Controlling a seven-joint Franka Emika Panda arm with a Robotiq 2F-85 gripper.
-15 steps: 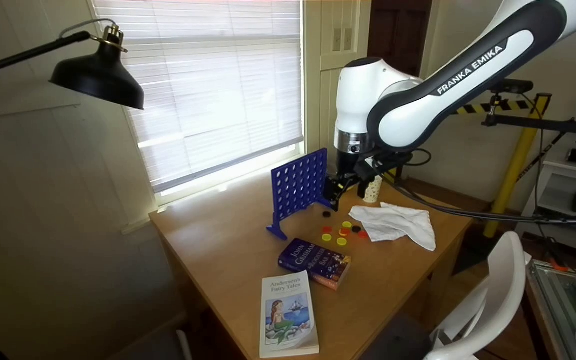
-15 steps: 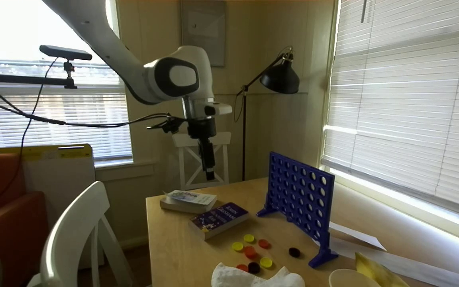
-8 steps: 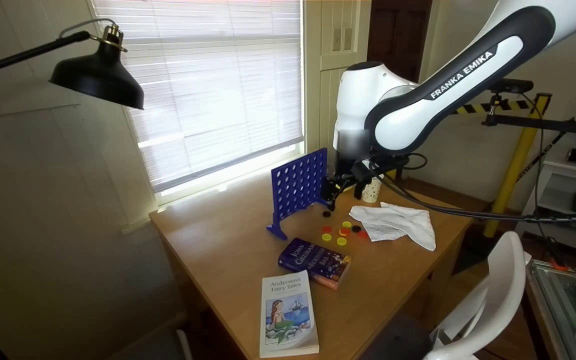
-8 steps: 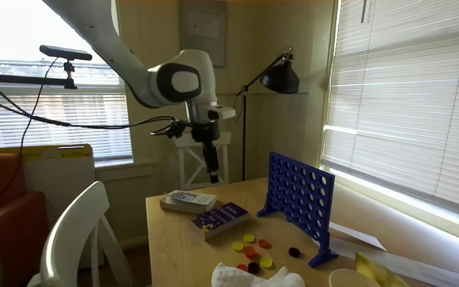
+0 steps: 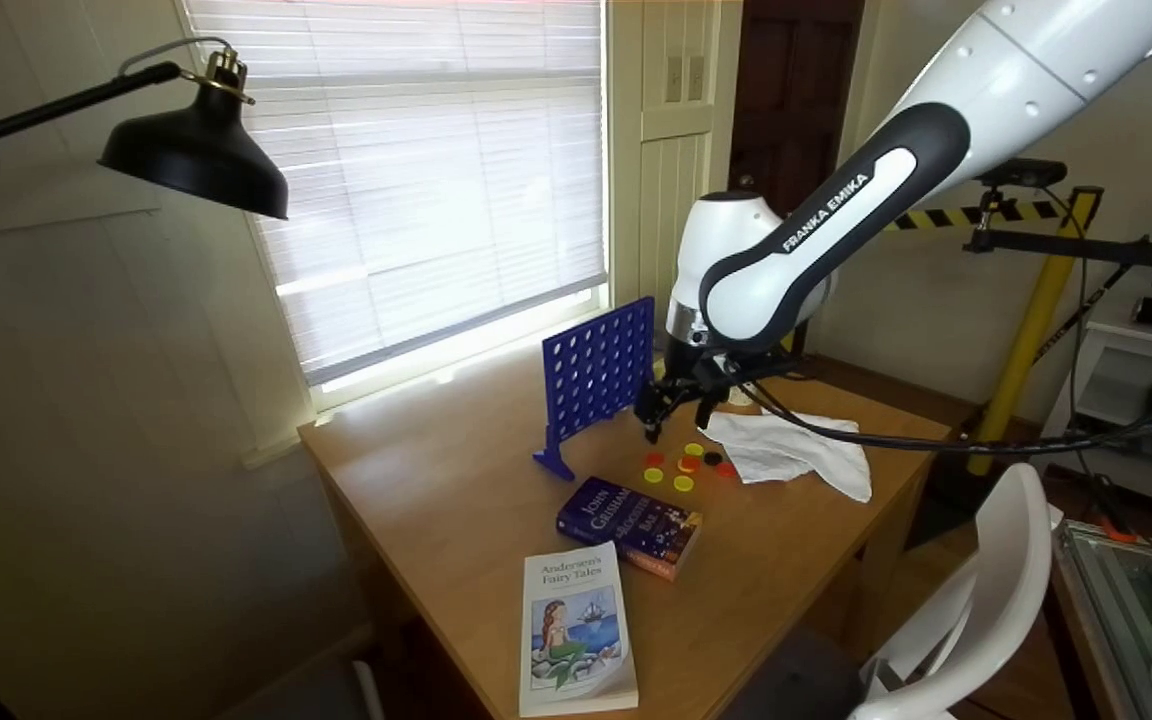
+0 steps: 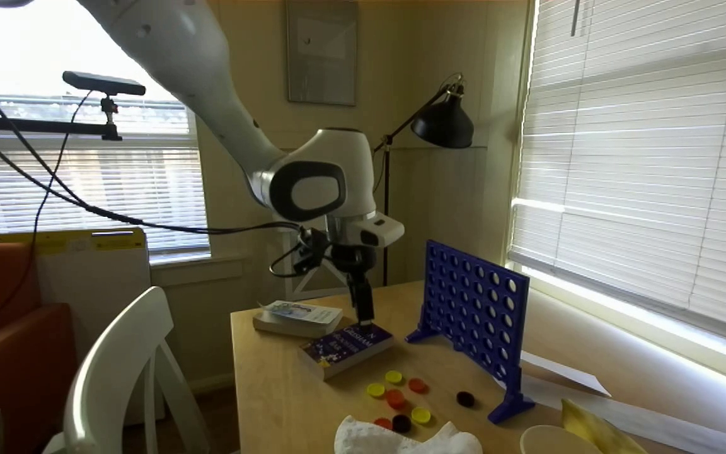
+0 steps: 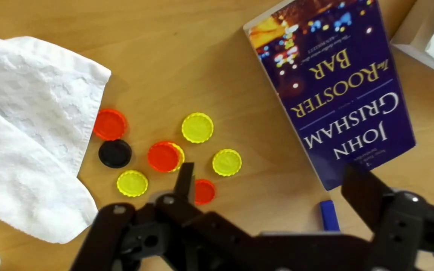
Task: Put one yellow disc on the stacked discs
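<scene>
Wide-spread, empty tool rn. Three loose yellow discs flat on the surface near the stacked discs. Probably light, stiff, kinda slick, so pinch across the ridged edge.

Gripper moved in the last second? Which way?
Yes. In an exterior view, the gripper has come lower and rightward in the picture, closer there to the blue game rack, and now hides part of the purple book.

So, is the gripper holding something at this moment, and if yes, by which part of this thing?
Nothing is held: the gripper stands open, with nothing clamped between its jaws. The three loose yellow discs lie on the table.
</scene>
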